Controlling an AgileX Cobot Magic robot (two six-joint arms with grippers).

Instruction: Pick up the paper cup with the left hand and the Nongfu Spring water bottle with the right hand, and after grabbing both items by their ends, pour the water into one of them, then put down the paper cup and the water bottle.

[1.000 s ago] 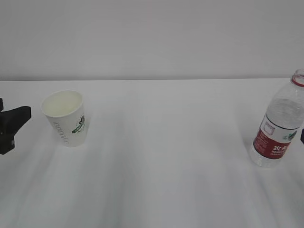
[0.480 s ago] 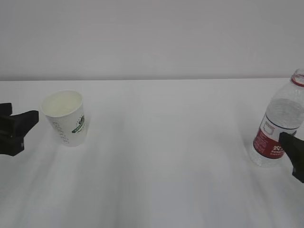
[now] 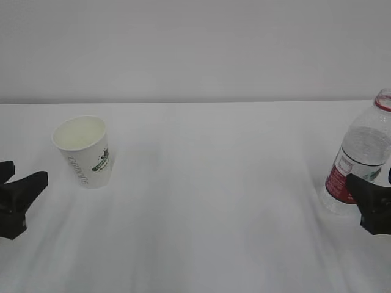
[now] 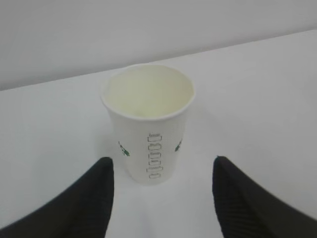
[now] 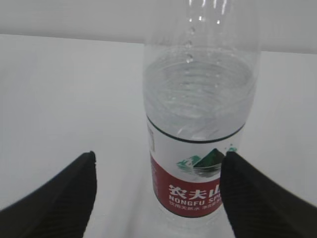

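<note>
A white paper cup (image 4: 148,124) with a matt outer wall, printed green marks and grey-green lettering, a thin rolled rim and a smooth cream lining. A clear plastic water bottle (image 5: 200,124), glossy and ribbed above its label, with small highlights on the shoulder; the red-and-white label is a smooth, slightly shiny film. The left end effector (image 4: 161,196) has matt black fingers (image 4: 89,198) with fine ridged pads. The right end effector (image 5: 158,191) looks the same dull black. The counter (image 3: 214,201) is plain white, smooth and matt
</note>
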